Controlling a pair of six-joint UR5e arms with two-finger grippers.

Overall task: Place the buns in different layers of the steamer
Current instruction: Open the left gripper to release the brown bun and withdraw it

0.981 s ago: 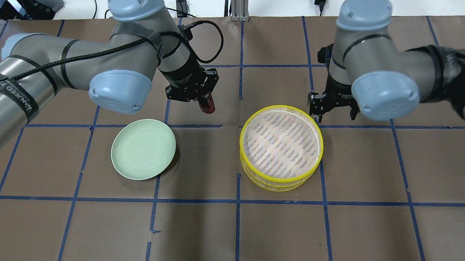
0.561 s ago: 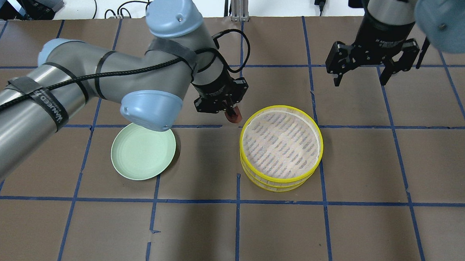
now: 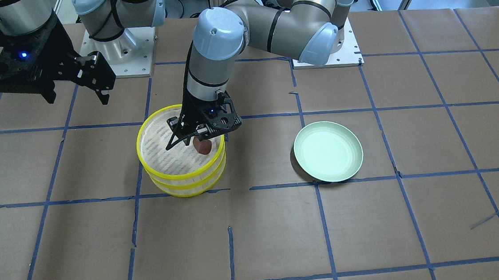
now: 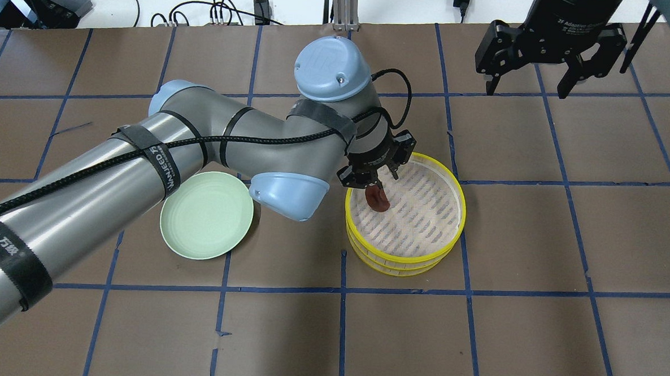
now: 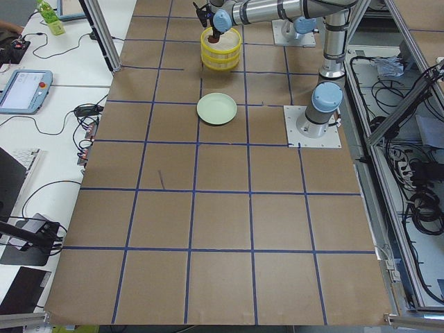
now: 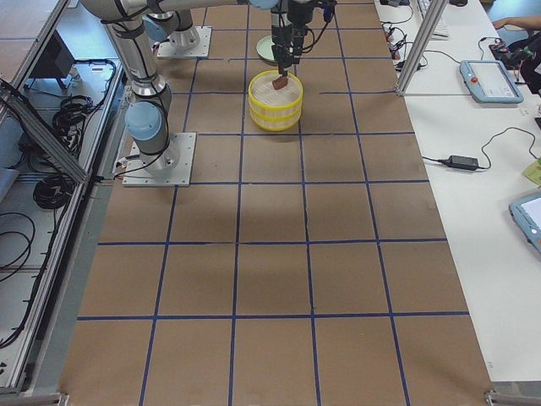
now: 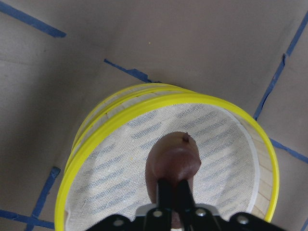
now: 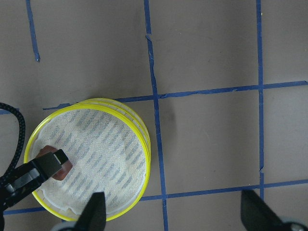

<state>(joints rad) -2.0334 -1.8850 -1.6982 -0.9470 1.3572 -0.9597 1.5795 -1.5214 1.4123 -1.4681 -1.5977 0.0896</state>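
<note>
Left gripper [image 4: 375, 191] clenched on the reddish-brown bun [image 4: 377, 200], held inside the top layer [image 4: 463, 213] of the steamer [image 4: 399, 268], mid-bench; liner contact unclear. Right gripper [image 4: 527, 90] spread, empty, raised toward the right end. Brown bench [image 4: 475, 346], blue tape grid [image 4: 342, 290]. Green plate [image 4: 206, 222] leftward. Cables [image 4: 242, 7] beyond the far edge.
</note>
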